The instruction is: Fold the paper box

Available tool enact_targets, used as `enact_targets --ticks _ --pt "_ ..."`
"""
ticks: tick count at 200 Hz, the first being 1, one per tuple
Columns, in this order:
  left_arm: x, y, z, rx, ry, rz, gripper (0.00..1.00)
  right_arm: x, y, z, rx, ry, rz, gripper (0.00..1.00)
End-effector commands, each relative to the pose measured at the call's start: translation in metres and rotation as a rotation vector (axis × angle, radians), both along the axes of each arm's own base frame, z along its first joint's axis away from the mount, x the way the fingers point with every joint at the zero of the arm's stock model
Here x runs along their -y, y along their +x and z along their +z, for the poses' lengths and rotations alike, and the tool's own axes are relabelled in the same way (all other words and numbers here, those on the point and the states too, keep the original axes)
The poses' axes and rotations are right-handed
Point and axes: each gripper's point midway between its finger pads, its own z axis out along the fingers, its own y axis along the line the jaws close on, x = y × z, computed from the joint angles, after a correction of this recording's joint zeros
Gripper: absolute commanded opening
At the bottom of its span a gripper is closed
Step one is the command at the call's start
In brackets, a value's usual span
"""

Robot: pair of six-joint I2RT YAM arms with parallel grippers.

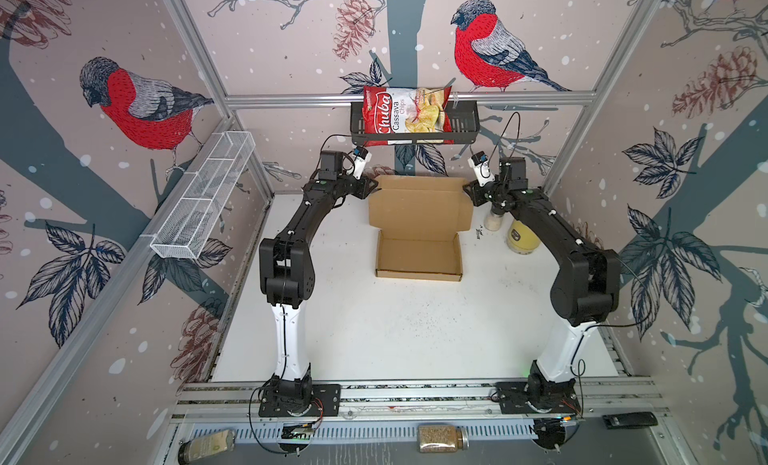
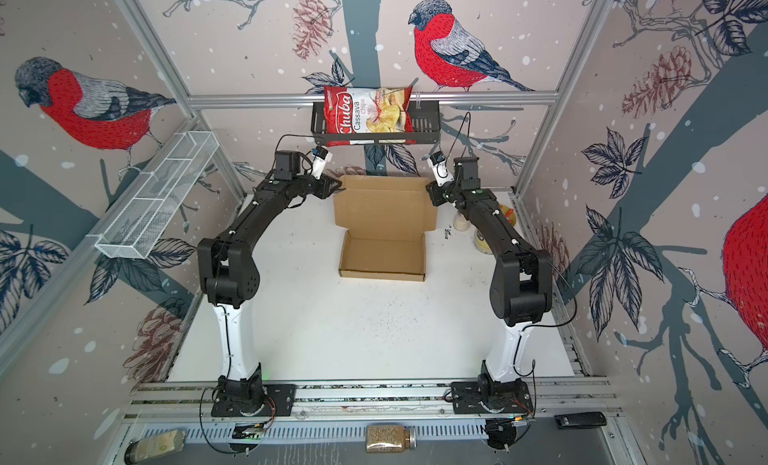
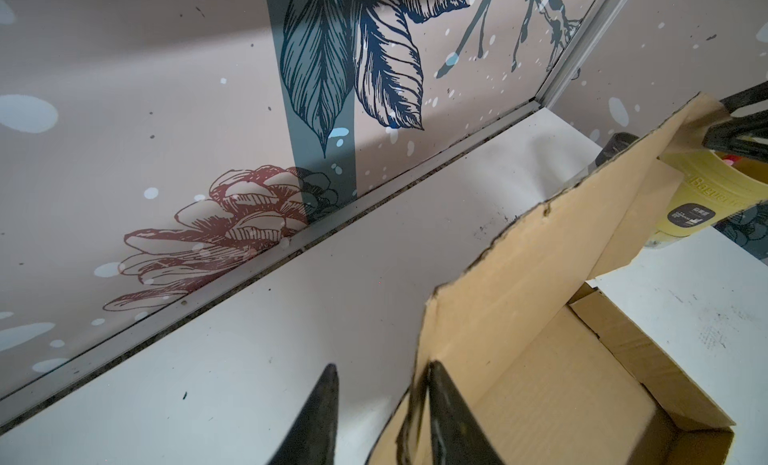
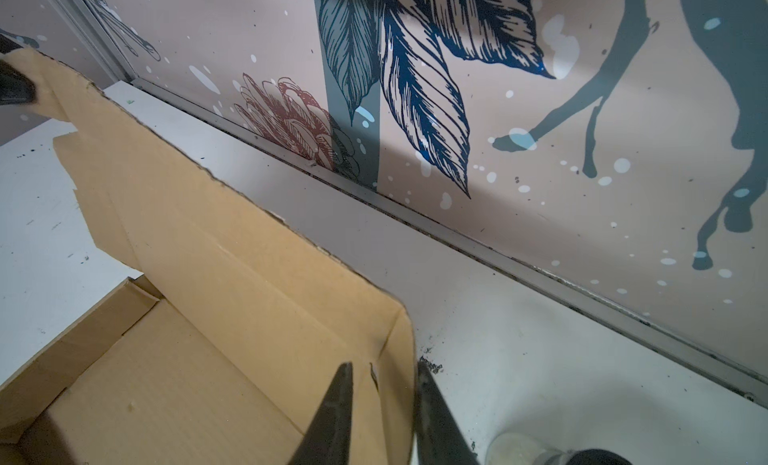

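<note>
A: Whereabouts of the paper box (image 1: 419, 259)?

B: Middle of the white table (image 1: 374, 330), toward the back wall. Shallow tray part nearest the front, low walls up. Lid panel raised behind it, leaning back, plain in both top views.

A: And the left gripper (image 3: 382, 365)?

B: At the lid's far left corner. Jaws apart, astride the edge of the corner flap. One finger (image 3: 449, 417) against the cardboard, with a strip of bare table between the cardboard and the opposite finger (image 3: 316, 417). Not clamped.

A: Right gripper (image 4: 384, 363)?

B: Mirrored, at the lid's far right corner. Fingers set close on either side of the folded side flap, cardboard filling the space between them in the wrist view. Not pinching yet, just short of it.

A: Lid touching the back wall?

B: No, apart from it, with bare table between its far edge and the wall strip.

A: Anything beside the box?

B: A yellow tub (image 1: 521, 238) and a small jar (image 1: 494, 221) of pale stuff to its right, partly under the right arm, clear of the cardboard. Up on the back rail, a black basket (image 1: 465, 126) with a red bag of cassava chips (image 1: 399, 113).
</note>
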Motion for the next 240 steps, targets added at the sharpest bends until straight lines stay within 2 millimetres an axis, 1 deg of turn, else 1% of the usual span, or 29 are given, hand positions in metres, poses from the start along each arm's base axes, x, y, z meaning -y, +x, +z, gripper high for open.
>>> enact_targets --ticks 1,21,52,82,106,128,144,180,196,219,240 --pt "0.007 0.006 0.008 0.029 -0.017 -0.004 0.34 -0.003 0.0 0.005 0.006 0.005 0.0 0.25" --pt "0.007 0.009 0.005 0.026 -0.01 0.003 0.35 -0.005 0.0 0.006 0.008 0.005 0.003 0.24" --pt "0.007 0.01 0.002 0.012 -0.009 0.01 0.22 -0.008 0.0 0.008 0.011 0.008 0.003 0.21" --pt "0.007 0.008 0.004 0.002 -0.014 0.014 0.17 -0.014 0.0 0.011 0.013 0.017 -0.016 0.17" --pt "0.015 0.004 0.005 -0.008 -0.029 0.009 0.14 -0.016 0.0 0.012 -0.001 0.039 -0.076 0.12" --pt "0.022 0.001 0.001 -0.018 -0.021 0.012 0.12 -0.017 -0.002 0.014 -0.012 0.076 -0.146 0.08" --pt "0.018 0.003 -0.001 -0.029 -0.023 0.06 0.1 -0.018 -0.005 0.013 -0.003 0.078 -0.197 0.08" --pt "0.005 0.008 0.0 -0.054 -0.046 0.181 0.1 -0.023 -0.016 0.014 0.047 0.083 -0.273 0.08" --pt "0.004 0.007 0.003 -0.063 -0.081 0.209 0.11 -0.026 -0.019 0.014 0.059 0.091 -0.309 0.08" --pt "0.008 0.001 0.009 -0.055 -0.123 0.221 0.12 -0.026 -0.021 0.014 0.066 0.109 -0.378 0.1" --pt "0.007 -0.001 0.008 -0.058 -0.129 0.235 0.13 -0.029 -0.024 0.018 0.078 0.113 -0.399 0.1"
